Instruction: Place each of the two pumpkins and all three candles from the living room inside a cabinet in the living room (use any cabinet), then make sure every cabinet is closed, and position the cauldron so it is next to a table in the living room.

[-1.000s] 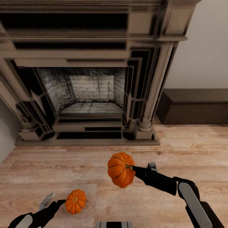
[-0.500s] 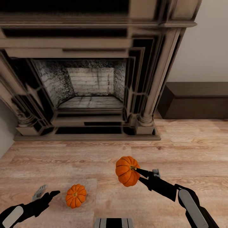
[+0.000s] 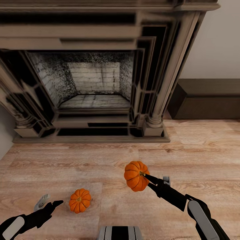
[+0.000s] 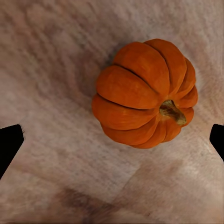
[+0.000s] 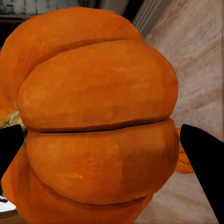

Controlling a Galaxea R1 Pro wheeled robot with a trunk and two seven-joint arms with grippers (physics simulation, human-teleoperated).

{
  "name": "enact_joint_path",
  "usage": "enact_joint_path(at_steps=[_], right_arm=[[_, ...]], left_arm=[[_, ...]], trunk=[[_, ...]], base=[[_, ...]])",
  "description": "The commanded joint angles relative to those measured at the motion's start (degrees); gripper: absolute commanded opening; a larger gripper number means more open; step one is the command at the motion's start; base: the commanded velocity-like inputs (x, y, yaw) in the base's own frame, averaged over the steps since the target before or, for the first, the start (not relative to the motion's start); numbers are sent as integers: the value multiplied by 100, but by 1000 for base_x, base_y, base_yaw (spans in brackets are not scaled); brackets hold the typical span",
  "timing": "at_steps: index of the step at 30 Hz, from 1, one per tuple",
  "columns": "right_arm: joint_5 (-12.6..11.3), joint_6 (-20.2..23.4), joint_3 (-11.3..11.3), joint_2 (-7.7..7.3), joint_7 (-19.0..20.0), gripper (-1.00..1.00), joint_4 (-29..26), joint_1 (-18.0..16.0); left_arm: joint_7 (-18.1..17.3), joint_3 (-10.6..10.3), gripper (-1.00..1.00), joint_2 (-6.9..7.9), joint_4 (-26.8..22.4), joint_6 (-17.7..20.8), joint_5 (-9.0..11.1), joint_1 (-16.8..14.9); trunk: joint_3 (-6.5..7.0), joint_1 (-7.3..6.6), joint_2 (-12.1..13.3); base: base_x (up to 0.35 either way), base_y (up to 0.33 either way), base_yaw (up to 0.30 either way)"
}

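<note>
My right gripper (image 3: 145, 175) is shut on one orange pumpkin (image 3: 135, 175) and holds it above the wooden floor; in the right wrist view this pumpkin (image 5: 98, 116) bulges between the dark fingers (image 5: 203, 156). A second pumpkin (image 3: 80, 200) sits upright on the floor at the lower left. Just left of it, and apart from it, hovers my left gripper (image 3: 50, 203), open. The left wrist view looks down on that pumpkin (image 4: 144, 93), which lies beyond the spread fingertips (image 4: 9, 144). At the right wall stands the low dark-brown cabinet (image 3: 210, 100), its front closed. The candles are out of view.
A large carved fireplace (image 3: 93, 83) fills the wall ahead, its base (image 3: 90, 139) resting on the floor. A pale wall rises above the cabinet. The wooden floor (image 3: 200, 150) stretches open towards the right.
The whole view has shifted, so the camera moved. My left gripper has drawn back from the floor pumpkin. The right arm has lowered slightly with its pumpkin.
</note>
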Motion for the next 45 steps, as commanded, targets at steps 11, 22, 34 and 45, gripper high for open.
enact_joint_path(at_steps=[11, 22, 34, 45], right_arm=[[-21, 28, 258, -38, 260, -100, -423, -10], [-18, 63, 242, -89, 785, -100, -1425, 297], [-13, 35, 241, -48, 754, -100, -1420, 307], [-7, 3, 241, -21, 749, -100, -1420, 307]], left_arm=[[0, 6, 100, -9, 2, -8, -4, 0], [0, 0, 100, -17, 0, 0, 3, 0], [-3, 0, 100, -26, -5, -5, -2, 0], [-141, -59, 100, -204, -153, 8, -68, 0]], trunk=[[-244, 28, -15], [-488, 56, -30], [-754, 87, -46], [-754, 87, -46]], base=[[0, 0, 0], [0, 0, 0], [0, 0, 0], [27, -31, 0]])
